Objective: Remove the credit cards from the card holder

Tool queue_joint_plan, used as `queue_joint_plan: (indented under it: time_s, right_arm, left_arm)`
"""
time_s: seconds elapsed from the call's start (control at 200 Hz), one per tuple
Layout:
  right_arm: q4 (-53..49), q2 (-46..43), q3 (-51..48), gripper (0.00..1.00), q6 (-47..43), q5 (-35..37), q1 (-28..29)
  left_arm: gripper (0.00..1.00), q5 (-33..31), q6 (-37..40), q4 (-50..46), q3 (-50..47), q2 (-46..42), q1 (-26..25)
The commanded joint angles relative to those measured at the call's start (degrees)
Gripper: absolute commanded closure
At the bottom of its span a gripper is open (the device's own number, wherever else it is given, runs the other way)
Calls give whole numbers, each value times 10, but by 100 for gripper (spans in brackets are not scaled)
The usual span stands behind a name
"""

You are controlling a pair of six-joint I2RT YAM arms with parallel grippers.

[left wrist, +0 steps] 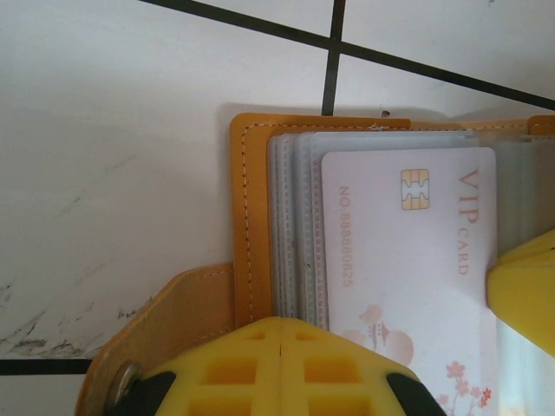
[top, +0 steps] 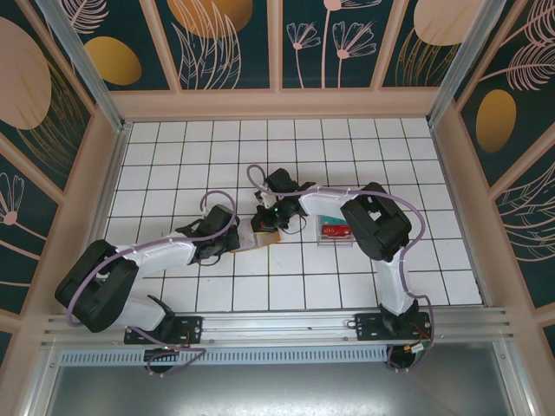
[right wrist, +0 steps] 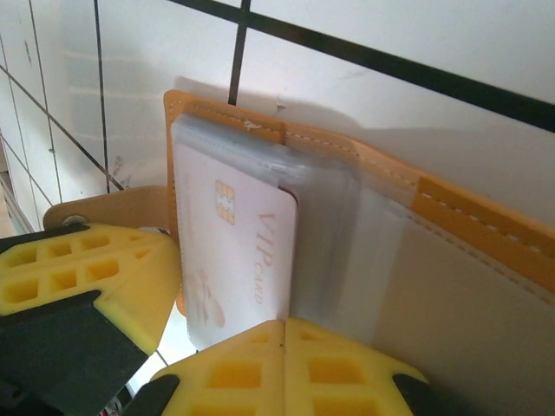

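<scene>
The tan-orange card holder (top: 265, 237) lies open on the white tiles between my two grippers. In the left wrist view its stitched edge (left wrist: 251, 217) frames clear pockets, and a white VIP credit card (left wrist: 408, 251) with a gold chip sits in them. My left gripper (left wrist: 286, 328) is shut, its yellow tips resting on the holder's edge beside the snap strap (left wrist: 165, 321). My right gripper (right wrist: 283, 328) is shut beside the credit card (right wrist: 234, 251), which sits in its pocket in the holder (right wrist: 468, 217).
A clear plastic box (top: 334, 230) with red and teal contents sits just right of the holder, under the right arm's forearm. The left gripper's yellow fingers (right wrist: 95, 269) crowd the holder's left side. Low walls (top: 100, 173) bound the tiled table.
</scene>
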Motion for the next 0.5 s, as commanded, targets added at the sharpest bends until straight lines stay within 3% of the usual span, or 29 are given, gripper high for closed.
queue_joint_plan:
  time_s: [0.0,0.4,0.445,0.495]
  right_arm:
    - [2,-8,-14,100,1,2,-7]
    - [10,-36,-49,100,2,-1,-21]
    - [18,-34,-49,89,7,-6,-21]
    - [28,-31,-49,82,12,-15,-20]
  left_arm:
    - [100,-9,-13,-24,-8,14,3]
    - [100,-13,-17,-30,-18,12,3]
    - [100,-11,-17,-29,-17,13,3]
    - [100,-10,-17,-28,-16,14,3]
